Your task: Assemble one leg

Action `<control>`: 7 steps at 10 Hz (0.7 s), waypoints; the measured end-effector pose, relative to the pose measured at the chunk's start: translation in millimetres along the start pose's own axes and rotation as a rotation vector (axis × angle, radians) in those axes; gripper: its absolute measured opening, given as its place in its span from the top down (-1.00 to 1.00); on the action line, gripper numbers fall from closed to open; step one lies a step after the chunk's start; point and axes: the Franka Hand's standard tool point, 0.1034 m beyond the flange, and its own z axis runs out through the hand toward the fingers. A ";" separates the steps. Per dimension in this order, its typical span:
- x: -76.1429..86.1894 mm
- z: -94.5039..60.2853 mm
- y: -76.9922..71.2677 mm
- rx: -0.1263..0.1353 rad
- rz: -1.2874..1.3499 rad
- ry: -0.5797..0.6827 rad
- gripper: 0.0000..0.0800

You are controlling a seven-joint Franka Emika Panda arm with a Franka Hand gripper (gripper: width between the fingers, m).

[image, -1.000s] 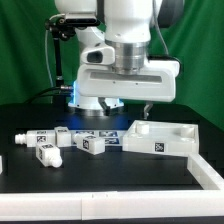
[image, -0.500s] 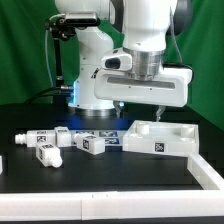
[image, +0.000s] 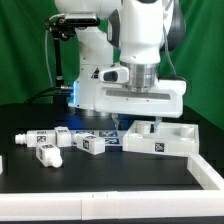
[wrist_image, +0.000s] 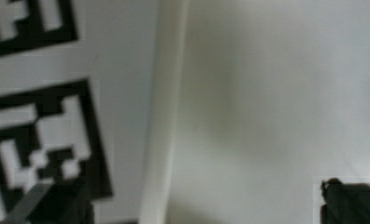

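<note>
Several white legs with black-and-white tags lie on the black table at the exterior view's left, one (image: pixel 46 152) nearest the front and another (image: pixel 93 145) further right. My gripper (image: pixel 137 123) is low over the near-left end of the wide white panel (image: pixel 165 140), apart from the legs. In the wrist view my gripper (wrist_image: pixel 203 205) is open, with the dark fingertips (wrist_image: pixel 57 203) far apart. A white surface with tags (wrist_image: pixel 49 140) fills the picture close up between them. Nothing is held.
The robot base (image: pixel 95 90) stands behind, with a blue light at its foot. Another white piece (image: pixel 207 171) lies at the front right edge of the table. The black table (image: pixel 100 175) runs across the front.
My gripper has come down and shifted slightly to the exterior view's right, to just over its near-left end. The legs have not moved.
</note>
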 end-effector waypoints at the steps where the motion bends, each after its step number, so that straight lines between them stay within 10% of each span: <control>1: -2.6 4.0 -0.2 -0.003 -0.002 -0.008 -0.62; 4: -2.2 4.5 0.7 -0.002 0.005 -0.009 -0.62; 7: -2.2 4.5 0.8 -0.002 0.005 -0.009 0.04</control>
